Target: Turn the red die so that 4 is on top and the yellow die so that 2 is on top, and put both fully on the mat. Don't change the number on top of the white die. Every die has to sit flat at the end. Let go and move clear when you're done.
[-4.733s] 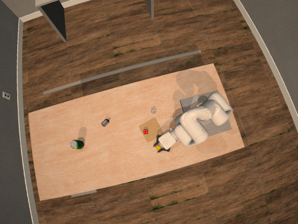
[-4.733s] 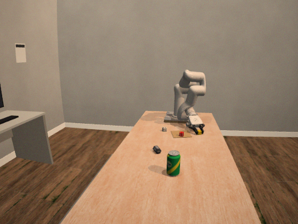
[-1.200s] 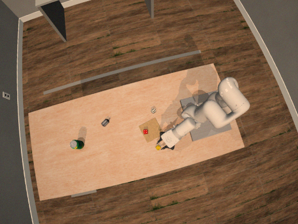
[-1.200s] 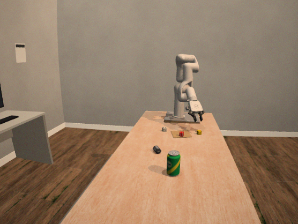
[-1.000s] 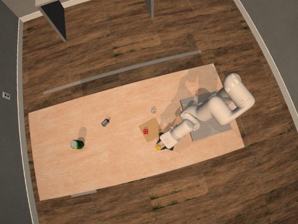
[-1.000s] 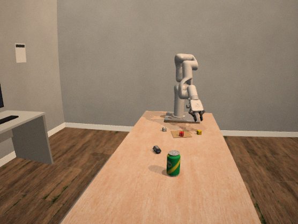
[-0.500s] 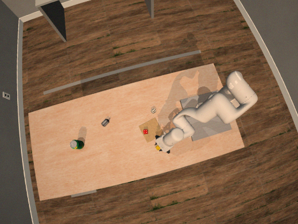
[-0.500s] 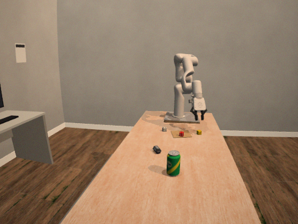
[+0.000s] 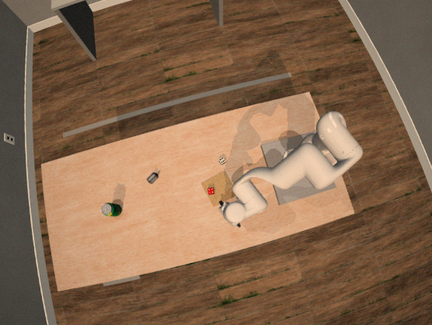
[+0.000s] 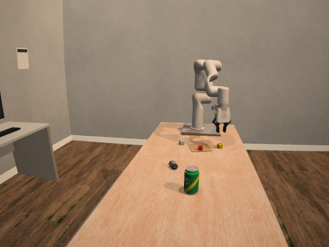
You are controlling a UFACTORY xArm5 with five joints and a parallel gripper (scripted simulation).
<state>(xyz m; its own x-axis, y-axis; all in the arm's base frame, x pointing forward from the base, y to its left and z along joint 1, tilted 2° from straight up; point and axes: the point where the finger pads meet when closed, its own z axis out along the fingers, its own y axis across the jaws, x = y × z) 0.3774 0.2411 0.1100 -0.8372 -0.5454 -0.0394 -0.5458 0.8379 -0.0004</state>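
The red die [image 9: 210, 190] sits on the small brown mat [image 9: 217, 188]; it also shows in the side view [image 10: 200, 147] on the mat [image 10: 203, 150]. The yellow die [image 10: 219, 145] lies on the table just right of the mat, off it; from above the arm's wrist hides it. The white die [image 9: 222, 160] lies on the table beside the mat, towards the far edge, and shows in the side view [image 10: 181, 142]. My gripper [image 10: 221, 128] points down, well above the yellow die, its fingers partly apart with nothing between them. From above it [image 9: 230, 214] covers the spot by the mat's corner.
A green can [image 9: 111, 209] [image 10: 191, 179] stands upright towards the table's other end. A small dark object [image 9: 152, 177] [image 10: 173, 165] lies between the can and the mat. The arm's grey base plate [image 9: 299, 175] is behind the mat. A grey desk [image 10: 26, 148] stands on the floor at left.
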